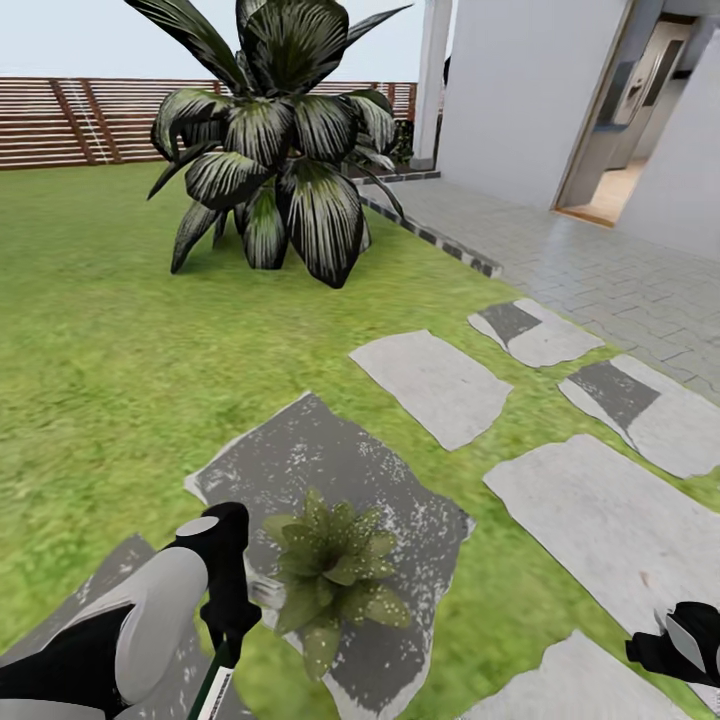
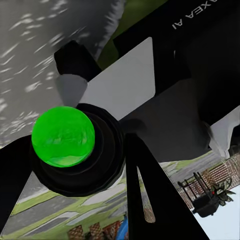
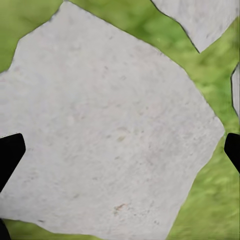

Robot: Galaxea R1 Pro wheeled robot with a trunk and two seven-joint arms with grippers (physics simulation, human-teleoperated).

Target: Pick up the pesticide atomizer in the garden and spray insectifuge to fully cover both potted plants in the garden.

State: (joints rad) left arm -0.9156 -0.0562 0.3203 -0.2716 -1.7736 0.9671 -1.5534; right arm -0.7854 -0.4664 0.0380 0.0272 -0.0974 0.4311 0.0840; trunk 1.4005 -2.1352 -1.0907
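One potted plant [image 1: 335,575], a low rosette of speckled pointed leaves, sits on a dark grey stone slab [image 1: 300,460] near the bottom of the head view. Just left of it my left gripper [image 1: 228,622] is shut on the pesticide atomizer [image 1: 214,688], whose dark-green body and white label hang below the fingers. In the left wrist view the atomizer [image 2: 63,136] appears end-on as a bright green round shape between black fingers [image 2: 150,200]; its red top is hidden. My right gripper [image 1: 672,642] is open above a pale slab [image 3: 110,125], nothing between its fingers.
A large dark-leaved bush [image 1: 270,150] stands on the lawn ahead. Several pale stone slabs [image 1: 430,385] lead right toward a paved walkway [image 1: 600,260] and a house doorway [image 1: 620,130]. A brown slatted fence [image 1: 60,120] closes the far side.
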